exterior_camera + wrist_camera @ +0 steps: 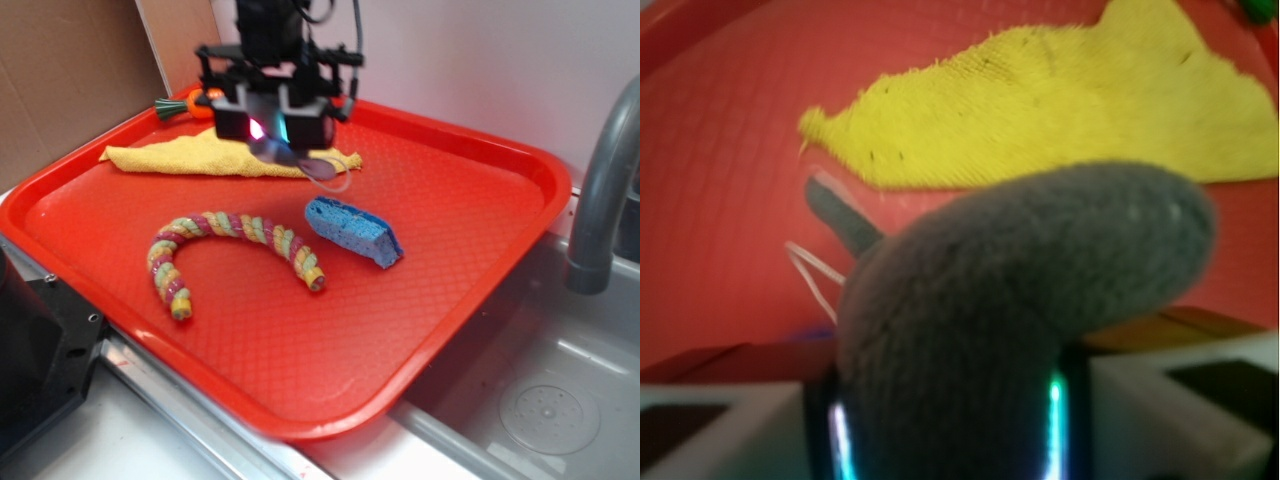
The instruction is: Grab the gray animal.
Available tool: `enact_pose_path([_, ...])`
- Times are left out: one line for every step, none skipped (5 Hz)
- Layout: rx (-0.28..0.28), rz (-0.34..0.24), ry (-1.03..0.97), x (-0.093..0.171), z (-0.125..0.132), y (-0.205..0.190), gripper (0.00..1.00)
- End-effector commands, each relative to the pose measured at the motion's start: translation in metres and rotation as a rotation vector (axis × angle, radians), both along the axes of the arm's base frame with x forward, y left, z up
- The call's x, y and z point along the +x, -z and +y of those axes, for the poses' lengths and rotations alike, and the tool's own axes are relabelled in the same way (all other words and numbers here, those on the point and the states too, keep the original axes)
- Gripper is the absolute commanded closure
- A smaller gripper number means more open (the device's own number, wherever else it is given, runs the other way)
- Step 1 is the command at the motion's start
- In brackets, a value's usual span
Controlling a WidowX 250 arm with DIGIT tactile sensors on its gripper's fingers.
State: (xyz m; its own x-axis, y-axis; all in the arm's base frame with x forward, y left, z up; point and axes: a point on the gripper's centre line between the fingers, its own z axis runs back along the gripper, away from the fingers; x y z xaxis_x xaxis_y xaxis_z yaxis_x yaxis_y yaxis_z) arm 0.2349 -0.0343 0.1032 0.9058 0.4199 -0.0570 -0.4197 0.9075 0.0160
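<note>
I had gripper (285, 140) over red tray (480, 250) | jaws clamped on gray animal (1020, 290), probably lifted | yellow cloth (1060, 100) lay beneath | blue sponge (352, 230) apart.

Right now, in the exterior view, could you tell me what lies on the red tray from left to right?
Yellow cloth → braided rope → blue sponge. The gray animal, held in the gripper, overlaps the cloth's right end, so I leave it unplaced.

You find no readable text, label, brand, number or sign in either the exterior or wrist view.
</note>
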Motion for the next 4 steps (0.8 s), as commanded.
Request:
enact_pose_path([-0.07,-0.182,0.095,-0.023,0.024,-0.069,1.0])
enact_pose_path([-0.049,-0.231,0.099,-0.04,0.025,-0.08,1.0])
enact_pose_path([-0.026,-0.245,0.099,-0.049,0.02,-0.078,1.0])
enact_pose_path([-0.033,-0.179,0.025,-0.047,0.023,-0.073,1.0])
